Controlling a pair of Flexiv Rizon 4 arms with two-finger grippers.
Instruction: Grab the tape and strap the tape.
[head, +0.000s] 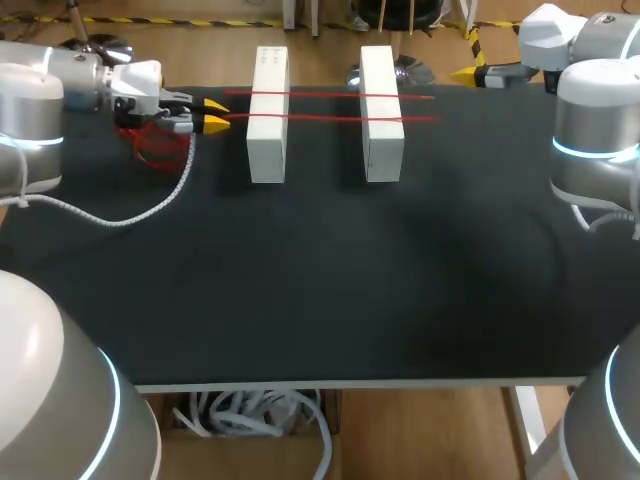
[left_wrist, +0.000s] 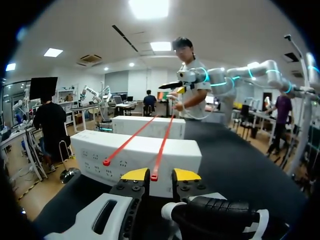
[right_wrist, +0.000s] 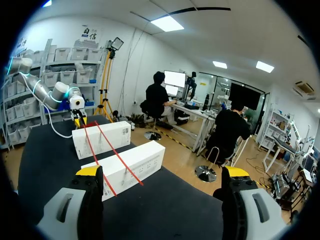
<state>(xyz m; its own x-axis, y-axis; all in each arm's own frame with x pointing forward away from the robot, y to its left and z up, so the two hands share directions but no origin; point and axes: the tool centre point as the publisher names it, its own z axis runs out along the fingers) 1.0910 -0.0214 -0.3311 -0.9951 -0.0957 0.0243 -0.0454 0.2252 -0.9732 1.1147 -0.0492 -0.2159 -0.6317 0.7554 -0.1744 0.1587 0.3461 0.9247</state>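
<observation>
1. Along the far edge of the black table (head: 320, 300) sits everything that matters; one robot arm enters at the far left corner and the other at the far right corner.
2. Two white boxes lie side by side near the far edge with a gap between them. These are the left-hand box (head: 268, 115) and the right-hand box (head: 381, 110), each with its long side running from the far edge toward the near edge.
3. Two thin red tapes lie parallel across the tops of both boxes and bridge the gap. They are the far tape (head: 330, 95) and the near tape (head: 330, 117).
4. A red tangle (head: 155, 148) of loose tape rests on the table by the far left corner, beneath the left arm's wrist.
5. The left gripper (head: 214, 114) is just beside the left-hand box, down near table level. Its jaws are parted only narrowly. The left end of the near tape sits between the yellow tips, but it does not look pinched from both sides, so the gripper reads as released.
6. The right gripper (right_wrist: 162, 172) is at the far right corner, well apart from the right-hand box. Its fingers are spread wide and hold nothing.
7. The step in hand appears to be grabbing the near tape's end. The next move likely calls for the left jaws to clamp squarely on that thin end without nudging the box.
</observation>
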